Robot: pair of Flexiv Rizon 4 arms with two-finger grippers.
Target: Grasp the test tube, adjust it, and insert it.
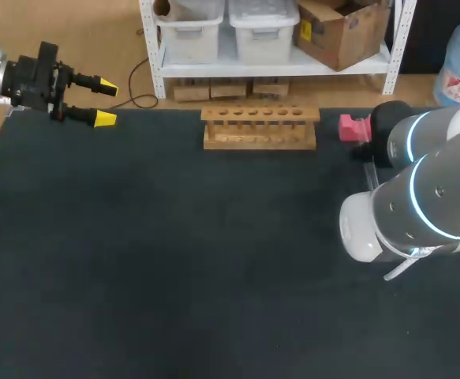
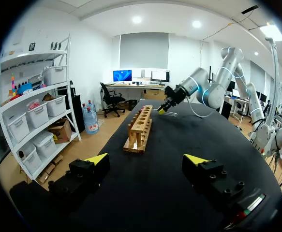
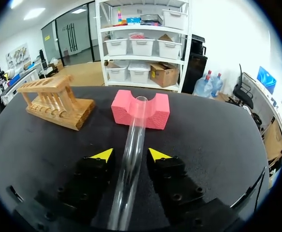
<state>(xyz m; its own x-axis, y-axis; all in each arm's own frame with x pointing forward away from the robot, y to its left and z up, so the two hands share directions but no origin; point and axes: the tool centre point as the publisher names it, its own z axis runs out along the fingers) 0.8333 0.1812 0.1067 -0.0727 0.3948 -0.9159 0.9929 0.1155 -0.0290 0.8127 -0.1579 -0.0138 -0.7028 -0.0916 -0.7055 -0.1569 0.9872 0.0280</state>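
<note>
In the right wrist view a clear glass test tube point(image 3: 132, 145) lies between the fingers of my right gripper point(image 3: 130, 155). Its far end rests in the notch of a pink foam block point(image 3: 153, 112). The yellow tips stand close on either side of the tube, with a thin gap showing on each side. The wooden rack point(image 1: 259, 126) with a row of holes stands at the table's back middle, and the pink block point(image 1: 354, 128) is to its right. My right arm point(image 1: 419, 197) hides its own gripper in the head view. My left gripper point(image 1: 106, 103) hangs open and empty at the back left.
The dark table mat point(image 1: 174, 253) spreads wide in front of the rack. In the left wrist view the rack point(image 2: 140, 128) stands ahead of my left gripper point(image 2: 147, 159), with my right arm point(image 2: 199, 87) low over the table beyond it.
</note>
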